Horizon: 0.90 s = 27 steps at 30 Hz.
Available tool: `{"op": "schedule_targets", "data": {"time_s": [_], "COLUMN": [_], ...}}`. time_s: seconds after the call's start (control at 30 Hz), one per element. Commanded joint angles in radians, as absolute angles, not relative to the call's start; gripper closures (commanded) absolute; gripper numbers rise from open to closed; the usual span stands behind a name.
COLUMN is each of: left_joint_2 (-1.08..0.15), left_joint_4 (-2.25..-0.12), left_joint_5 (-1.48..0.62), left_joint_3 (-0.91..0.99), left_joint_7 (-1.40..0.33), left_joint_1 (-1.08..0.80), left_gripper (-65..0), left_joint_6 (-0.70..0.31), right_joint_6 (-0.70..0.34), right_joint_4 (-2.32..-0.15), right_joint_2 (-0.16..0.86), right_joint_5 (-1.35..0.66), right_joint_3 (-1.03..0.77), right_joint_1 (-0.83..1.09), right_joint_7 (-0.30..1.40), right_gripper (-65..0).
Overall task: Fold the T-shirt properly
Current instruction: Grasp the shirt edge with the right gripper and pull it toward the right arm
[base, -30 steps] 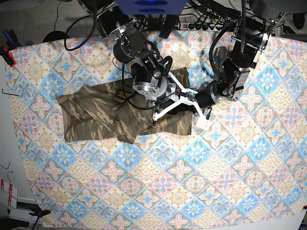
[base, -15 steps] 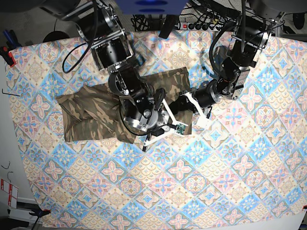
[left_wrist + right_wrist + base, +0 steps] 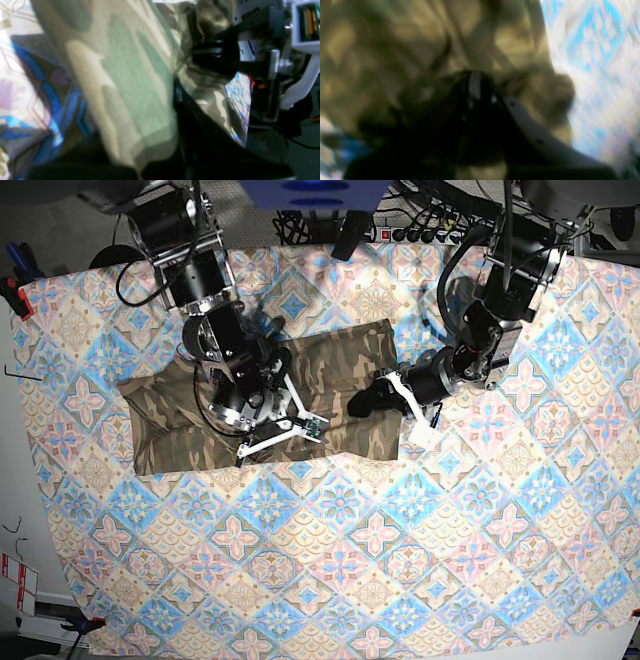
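While no writing's legible, we see the T-shirt (image 3: pixel 330 395) near the tablecloth's (image 3: pixel 480 520) middle; left gripper (image 3: pixel 362 402) & right gripper (image 3: pixel 252 442) both pinch its cloth.

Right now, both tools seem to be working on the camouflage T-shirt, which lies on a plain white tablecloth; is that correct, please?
Not quite: the tablecloth is not plain white but patterned in blue-and-cream tiles, as the base view shows. The rest stands: the left tool and the right tool are both at the camouflage T-shirt.

Camouflage T-shirt (image 3: pixel 130 82) cloth draped over patterned tablecloth (image 3: pixel 37 100).
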<state>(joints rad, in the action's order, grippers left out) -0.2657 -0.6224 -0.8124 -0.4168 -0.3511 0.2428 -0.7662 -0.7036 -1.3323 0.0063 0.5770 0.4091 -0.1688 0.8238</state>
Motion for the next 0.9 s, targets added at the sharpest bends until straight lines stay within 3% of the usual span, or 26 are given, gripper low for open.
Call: {"op": "schedule_targets", "data": {"time_s": [0.0, 0.2, 0.47, 0.67, 0.73, 0.87], "left_joint_2": [-0.283, -0.311, -0.311, -0.311, -0.311, -0.311], "left_joint_4": [-0.587, -0.59, -0.59, -0.59, -0.59, -0.59], "left_joint_5": [-0.759, -0.766, -0.763, -0.76, -0.759, -0.759], "left_joint_3": [-0.429, -0.426, -0.426, -0.426, -0.427, -0.433], "left_joint_7": [-0.476, -0.476, -0.476, -0.478, -0.479, -0.479], "left_joint_1": [0.199, 0.203, 0.203, 0.203, 0.203, 0.203], "left_gripper": [0.0, 0.0, 0.0, 0.0, 0.0, 0.0], "left_joint_6": [-0.698, -0.698, -0.698, -0.698, -0.698, -0.698], "right_joint_6": [-0.698, -0.698, -0.698, -0.698, -0.698, -0.698], "right_joint_4": [-1.377, -1.428, -1.443, -1.583, -1.607, -1.604], "right_joint_2": [0.027, 0.084, 0.13, 0.082, 0.079, 0.079], "right_joint_5": [0.587, 0.587, 0.587, 0.587, 0.587, 0.587], "right_joint_3": [0.409, 0.41, 0.395, 0.116, 0.033, -0.076], "right_joint_1": [-0.186, -0.168, -0.108, -0.143, -0.174, -0.237], "right_joint_7": [0.86, 1.024, 1.027, 1.035, 1.056, 1.115], "right_gripper": [-3.3, -3.3, -3.3, -3.8, -7.5, -24.2]}}
